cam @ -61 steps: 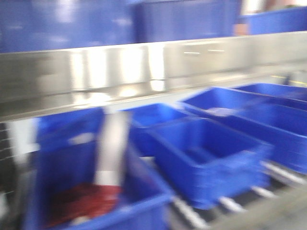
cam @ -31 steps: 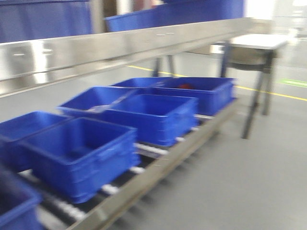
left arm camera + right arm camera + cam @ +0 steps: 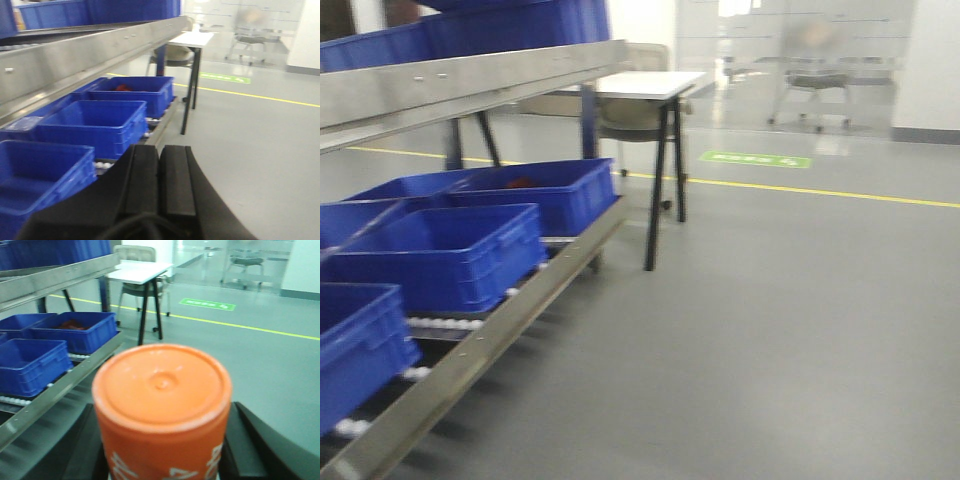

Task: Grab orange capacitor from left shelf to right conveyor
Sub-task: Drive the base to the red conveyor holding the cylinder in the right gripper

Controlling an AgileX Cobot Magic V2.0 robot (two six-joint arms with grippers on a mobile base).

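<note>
I hold the orange capacitor [image 3: 162, 410], a stubby cylinder with a dimpled flat cap and white markings on its side, upright between the right fingers [image 3: 252, 442], clear of the left shelf [image 3: 470, 85] and ready for carrying, while the left fingers [image 3: 142, 185] sit pressed together, empty.
</note>
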